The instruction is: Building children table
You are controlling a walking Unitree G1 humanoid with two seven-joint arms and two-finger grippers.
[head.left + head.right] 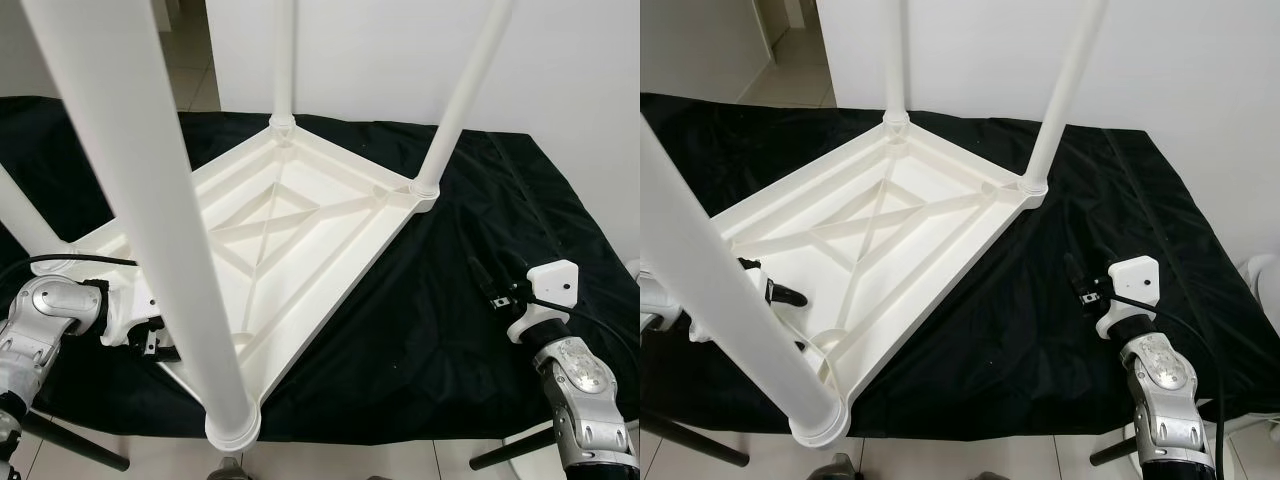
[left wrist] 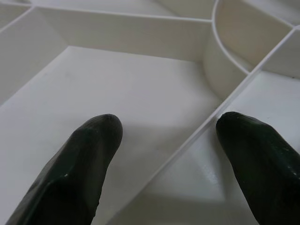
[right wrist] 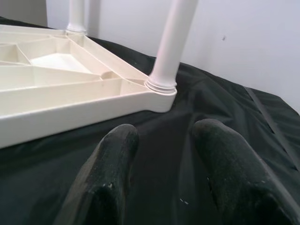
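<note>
While the left gripper [image 2: 164,140] holds its jaws spread apart inside the upturned white children's table [image 1: 290,225], one thin rib [image 2: 197,136] of the underside runs between its two black fingers [image 2: 79,164], which hover just above the pale plastic floor of the compartments. That gripper sits near the table's near-left edge, beside the closest leg [image 1: 150,200], with the silver left arm [image 1: 45,320] bent in from the left. The right gripper [image 3: 164,154] has its jaws open too, gripping nothing, poised low over the black cloth [image 1: 450,320] and pointed toward the table's right corner, where a white leg [image 3: 171,42] stands upright in its socket. The right arm [image 1: 580,380] rises from the lower right, apart from the table. The table lies top-down on the cloth-covered surface, its ribbed underside facing up, four legs standing at the corners.
</note>
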